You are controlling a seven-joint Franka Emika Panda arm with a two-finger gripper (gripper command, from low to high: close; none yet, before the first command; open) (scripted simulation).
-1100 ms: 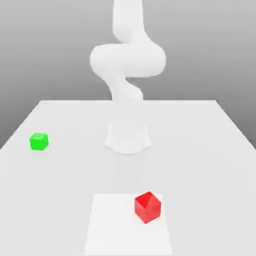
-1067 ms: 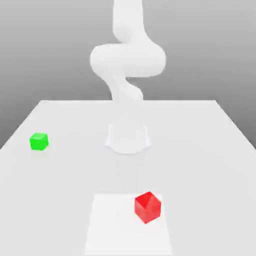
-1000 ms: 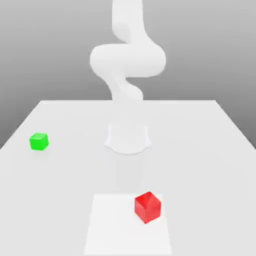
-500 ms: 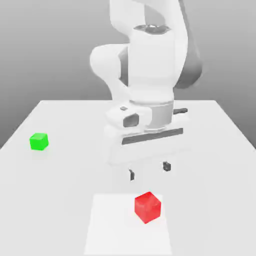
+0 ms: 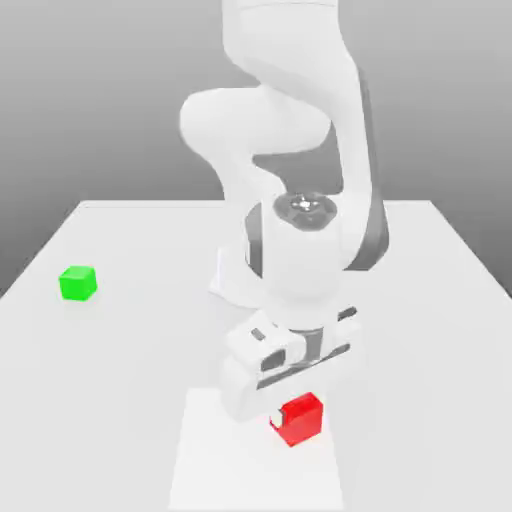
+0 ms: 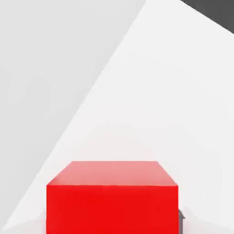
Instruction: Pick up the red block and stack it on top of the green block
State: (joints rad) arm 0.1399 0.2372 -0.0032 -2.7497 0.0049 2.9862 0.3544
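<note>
The red block (image 5: 303,422) rests on the table near the front, on a paler square patch. My gripper (image 5: 297,410) has come down over it, with the hand tilted just above and a white finger at the block's left side. In the hand view the red block (image 6: 112,199) sits between the jaws, and a dark fingertip (image 6: 181,215) presses against its side. The gripper is shut on the block, which still touches the table. The green block (image 5: 77,283) stands alone far off toward the exterior view's left.
A white table (image 5: 420,300) carries everything. The paler square patch (image 5: 215,460) lies at its front centre. The arm's base (image 5: 232,282) stands in the middle, behind the hand. Open surface stretches between the two blocks.
The arm has swung into view and come down onto the red block. The jaws, open above it half a second ago, have closed on it. Neither block has moved.
</note>
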